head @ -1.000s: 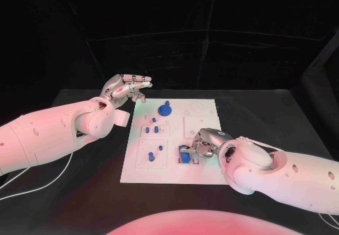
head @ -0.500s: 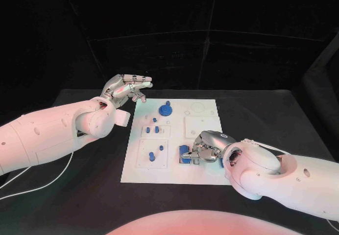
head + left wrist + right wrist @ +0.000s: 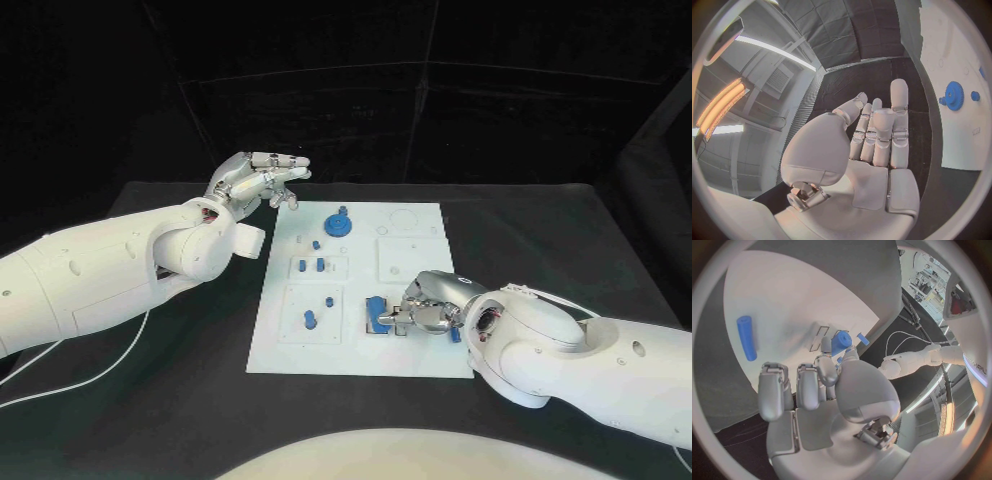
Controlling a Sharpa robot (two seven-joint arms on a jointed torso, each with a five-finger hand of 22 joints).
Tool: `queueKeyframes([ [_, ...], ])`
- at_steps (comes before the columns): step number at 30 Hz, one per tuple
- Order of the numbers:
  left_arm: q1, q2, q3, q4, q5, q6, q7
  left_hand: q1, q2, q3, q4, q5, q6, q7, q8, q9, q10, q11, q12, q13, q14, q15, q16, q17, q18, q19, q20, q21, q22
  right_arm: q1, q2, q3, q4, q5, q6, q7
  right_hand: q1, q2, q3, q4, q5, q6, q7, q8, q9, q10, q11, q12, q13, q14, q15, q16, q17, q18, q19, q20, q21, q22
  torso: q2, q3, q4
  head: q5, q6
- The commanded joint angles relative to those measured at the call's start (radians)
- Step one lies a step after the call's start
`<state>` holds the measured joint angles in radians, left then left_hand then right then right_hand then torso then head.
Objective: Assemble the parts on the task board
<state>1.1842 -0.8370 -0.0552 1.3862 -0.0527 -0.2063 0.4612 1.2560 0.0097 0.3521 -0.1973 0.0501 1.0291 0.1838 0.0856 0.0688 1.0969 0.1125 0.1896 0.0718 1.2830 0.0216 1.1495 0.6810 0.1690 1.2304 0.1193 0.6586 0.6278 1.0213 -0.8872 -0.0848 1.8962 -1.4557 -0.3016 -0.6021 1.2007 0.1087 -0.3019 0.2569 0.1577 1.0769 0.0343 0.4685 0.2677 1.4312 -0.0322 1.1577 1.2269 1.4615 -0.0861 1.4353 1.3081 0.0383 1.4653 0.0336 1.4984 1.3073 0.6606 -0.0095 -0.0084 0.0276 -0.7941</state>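
The white task board [image 3: 346, 345] lies in the middle of the black table. My right hand [image 3: 427, 309] is low over the board's near right part. Its thumb tip touches a blue cylinder [image 3: 378, 316] [image 3: 841, 342] that sits on the board. Another blue cylinder [image 3: 746, 338] lies loose on the board beside that hand. A blue gear [image 3: 338, 222] [image 3: 953, 96] sits at the board's far end. Small blue pegs [image 3: 307, 266] stand in the left column. My left hand [image 3: 260, 182] [image 3: 873, 145] hovers above the board's far left corner, holding nothing.
Bare black table surrounds the board on all sides. A white cable [image 3: 87, 370] runs over the table under my left arm. Dark curtains close off the back.
My right hand and forearm have slid a little toward the near edge, staying on the blue cylinder it touches, which has hardly moved. My left hand has kept still.
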Motion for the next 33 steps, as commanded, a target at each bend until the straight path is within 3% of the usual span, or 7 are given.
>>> queueKeyframes([
  [1,0.002,0.001,0.001,0.0,0.004,0.01,0.004,0.001,-0.004,-0.001,0.006,-0.002,-0.003,0.002,0.006,-0.001,-0.009,-0.001,0.007,0.001,-0.01,0.0,-0.005,-0.001,0.013,-0.002,-0.001,-0.005,-0.001,0.0,0.007,-0.001,-0.007,0.027,0.023,0.01,0.007,0.004,0.004,-0.002,0.005,0.0,0.004,0.002,0.001,0.005,0.0,0.0,0.001,0.065,-0.005,0.006,0.015,-0.011,0.027,-0.008,0.003,0.166,0.001,-0.0003,0.0013,0.0,-0.001],
  [9,0.002,0.003,0.001,-0.001,0.004,0.011,0.003,0.001,-0.004,-0.001,0.006,-0.002,-0.003,0.002,0.006,-0.001,-0.009,-0.001,0.007,0.001,-0.01,0.0,-0.005,-0.001,0.013,-0.002,-0.001,-0.005,-0.001,0.0,0.037,-0.001,-0.031,0.035,0.046,0.013,0.018,0.01,0.007,-0.006,0.007,-0.001,0.004,0.002,0.003,0.006,0.0,0.0,0.003,0.065,-0.005,0.006,0.015,-0.011,0.027,-0.008,0.003,0.167,0.001,-0.0005,0.0021,0.001,-0.003],
  [18,0.002,0.001,0.001,0.0,0.004,0.014,0.002,0.001,-0.004,-0.001,0.006,-0.002,-0.003,0.002,0.006,-0.001,-0.009,-0.001,0.007,0.001,-0.01,0.0,-0.005,-0.001,0.013,-0.002,-0.001,-0.005,-0.001,0.0,0.051,-0.001,-0.042,0.03,0.063,0.007,0.081,-0.002,0.011,-0.05,-0.004,-0.005,0.005,0.002,0.011,0.004,0.0,-0.007,0.006,0.064,-0.004,0.004,0.013,-0.01,0.025,-0.008,0.001,0.165,0.0,0.0,0.0011,0.003,-0.007],
  [24,0.002,-0.001,0.001,0.001,0.004,0.016,0.002,0.001,-0.004,-0.001,0.007,-0.002,-0.004,0.002,0.006,-0.001,-0.01,-0.001,0.007,0.001,-0.011,0.0,-0.006,-0.002,0.013,-0.002,-0.001,-0.006,-0.002,0.0,0.048,-0.001,-0.042,0.012,0.062,-0.006,0.091,-0.002,0.012,-0.057,-0.001,-0.007,0.006,0.001,0.012,0.002,0.0,-0.014,0.001,0.063,-0.004,0.002,0.009,-0.009,0.022,-0.008,-0.001,0.162,0.0,-0.0002,0.0007,0.001,-0.006],
  [29,0.002,-0.001,0.0,0.001,0.004,0.017,0.002,0.001,-0.004,-0.001,0.007,-0.002,-0.004,0.002,0.006,-0.001,-0.01,-0.001,0.007,0.001,-0.011,0.0,-0.006,-0.002,0.013,-0.002,-0.001,-0.006,-0.002,0.0,0.046,-0.001,-0.039,-0.002,0.029,0.001,0.103,0.005,0.016,-0.065,0.011,-0.009,0.006,0.0,0.013,0.001,0.001,-0.018,0.001,0.062,-0.004,0.001,0.007,-0.009,0.022,-0.008,-0.002,0.161,0.0,0.0004,-0.0005,-0.001,-0.005],
  [31,0.002,-0.001,0.0,0.001,0.004,0.017,0.002,0.001,-0.004,-0.001,0.007,-0.002,-0.004,0.002,0.006,-0.001,-0.01,-0.001,0.007,0.001,-0.011,0.0,-0.006,-0.002,0.013,-0.002,-0.001,-0.006,-0.002,0.0,0.037,-0.001,-0.032,0.02,-0.014,0.026,0.08,-0.001,-0.001,-0.048,0.059,-0.022,0.012,-0.01,0.011,-0.005,0.006,-0.031,-0.006,0.06,-0.001,-0.007,-0.004,-0.007,0.016,-0.006,-0.007,0.155,0.001,0.0008,-0.001,-0.004,-0.004],
  [33,0.002,-0.001,0.0,0.001,0.004,0.017,0.002,0.001,-0.004,-0.001,0.007,-0.002,-0.004,0.002,0.006,-0.001,-0.01,-0.001,0.007,0.001,-0.011,0.0,-0.006,-0.002,0.013,-0.002,-0.001,-0.006,-0.002,0.001,0.024,-0.001,-0.023,0.06,-0.055,0.06,0.056,-0.01,-0.018,-0.03,0.071,-0.034,0.018,-0.019,0.009,-0.012,0.011,-0.045,-0.014,0.057,0.003,-0.016,-0.019,-0.004,0.007,-0.003,-0.016,0.144,0.0,0.0016,-0.0015,-0.004,-0.003],
])
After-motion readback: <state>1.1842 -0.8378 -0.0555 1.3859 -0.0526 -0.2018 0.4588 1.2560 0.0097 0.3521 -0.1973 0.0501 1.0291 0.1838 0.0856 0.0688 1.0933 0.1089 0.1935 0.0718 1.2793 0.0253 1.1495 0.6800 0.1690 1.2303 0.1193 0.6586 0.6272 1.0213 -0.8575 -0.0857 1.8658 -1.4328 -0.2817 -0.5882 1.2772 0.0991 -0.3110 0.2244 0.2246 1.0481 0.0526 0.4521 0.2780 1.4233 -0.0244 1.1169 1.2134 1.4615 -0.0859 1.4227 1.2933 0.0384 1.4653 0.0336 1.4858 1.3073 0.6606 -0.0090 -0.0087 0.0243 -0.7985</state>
